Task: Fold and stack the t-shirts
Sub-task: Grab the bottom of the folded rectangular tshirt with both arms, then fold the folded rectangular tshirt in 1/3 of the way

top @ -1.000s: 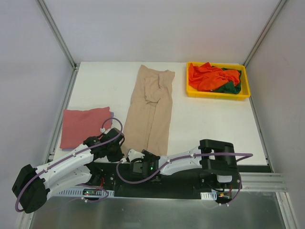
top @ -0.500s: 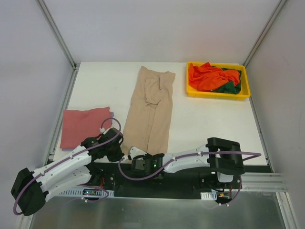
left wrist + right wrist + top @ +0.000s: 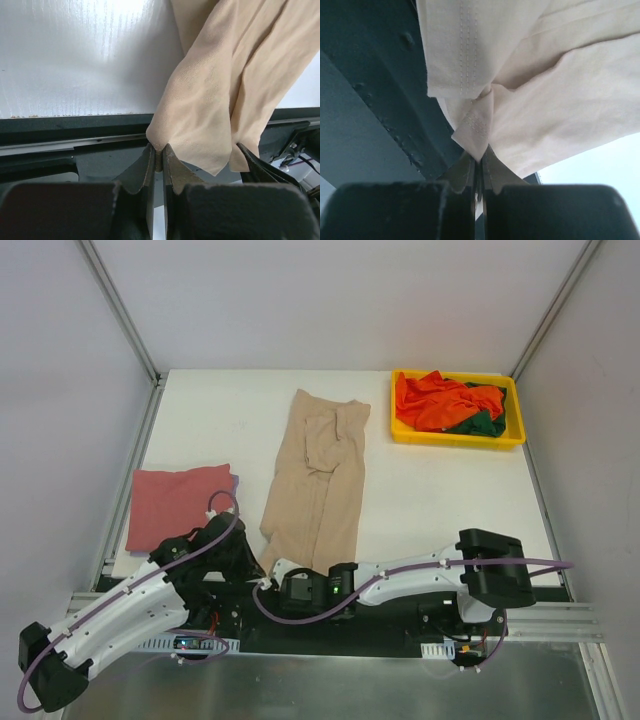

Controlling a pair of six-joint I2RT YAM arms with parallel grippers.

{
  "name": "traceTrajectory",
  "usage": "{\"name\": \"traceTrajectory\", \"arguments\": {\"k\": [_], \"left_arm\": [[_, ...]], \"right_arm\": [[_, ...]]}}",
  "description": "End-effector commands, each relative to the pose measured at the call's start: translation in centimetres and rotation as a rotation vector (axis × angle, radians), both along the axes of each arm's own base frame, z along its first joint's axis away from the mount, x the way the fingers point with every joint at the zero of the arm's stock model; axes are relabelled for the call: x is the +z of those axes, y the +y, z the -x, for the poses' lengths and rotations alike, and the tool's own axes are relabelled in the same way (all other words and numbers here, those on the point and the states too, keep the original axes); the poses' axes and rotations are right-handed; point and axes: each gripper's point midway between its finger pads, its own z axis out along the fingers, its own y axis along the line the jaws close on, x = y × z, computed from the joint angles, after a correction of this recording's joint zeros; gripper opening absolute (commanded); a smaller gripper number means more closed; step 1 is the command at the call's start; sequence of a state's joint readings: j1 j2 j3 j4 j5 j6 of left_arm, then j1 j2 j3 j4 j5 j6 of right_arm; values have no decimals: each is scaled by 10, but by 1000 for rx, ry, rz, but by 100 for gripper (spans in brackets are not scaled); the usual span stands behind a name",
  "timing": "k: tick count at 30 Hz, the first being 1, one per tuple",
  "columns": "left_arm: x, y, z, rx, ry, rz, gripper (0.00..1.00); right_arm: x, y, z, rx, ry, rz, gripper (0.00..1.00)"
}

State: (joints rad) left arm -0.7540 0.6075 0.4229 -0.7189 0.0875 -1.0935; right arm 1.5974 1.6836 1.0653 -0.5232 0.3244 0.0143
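The long tan-beige t-shirt [image 3: 315,480] lies down the middle of the white table, its near hem at the front edge. My left gripper [image 3: 250,558] is shut on the hem's left corner. In the left wrist view the cloth [image 3: 210,115] is pinched between the jaws of that gripper [image 3: 158,152]. My right gripper [image 3: 277,570] is shut on the stitched hem [image 3: 477,125] just beside it, as the right wrist view shows [image 3: 479,162]. A folded dusty red t-shirt [image 3: 178,505] lies at the left, with a lilac edge [image 3: 236,481] showing under it.
A yellow tray [image 3: 457,437] at the back right holds a crumpled orange t-shirt [image 3: 440,400] and a dark green one [image 3: 485,425]. A black base plate [image 3: 380,615] runs along the near edge under both arms. Metal frame rails border the table.
My right gripper has shut on the tan shirt's near hem. Both arms have drawn back toward the near edge, and the shirt has slid slightly nearer.
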Motion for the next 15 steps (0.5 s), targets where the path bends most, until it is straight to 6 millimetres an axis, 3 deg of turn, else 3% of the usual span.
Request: {"name": "traceTrajectory", "arguments": {"k": [1, 8, 15], "left_arm": [[19, -1, -13, 53, -57, 13, 0], [62, -11, -61, 89, -183, -74, 0], [94, -15, -115, 148, -247, -154, 0]], "right_arm": [[29, -8, -21, -46, -68, -23, 1], [70, -8, -83, -83, -200, -59, 0], [95, -13, -143, -76, -243, -55, 0]]}}
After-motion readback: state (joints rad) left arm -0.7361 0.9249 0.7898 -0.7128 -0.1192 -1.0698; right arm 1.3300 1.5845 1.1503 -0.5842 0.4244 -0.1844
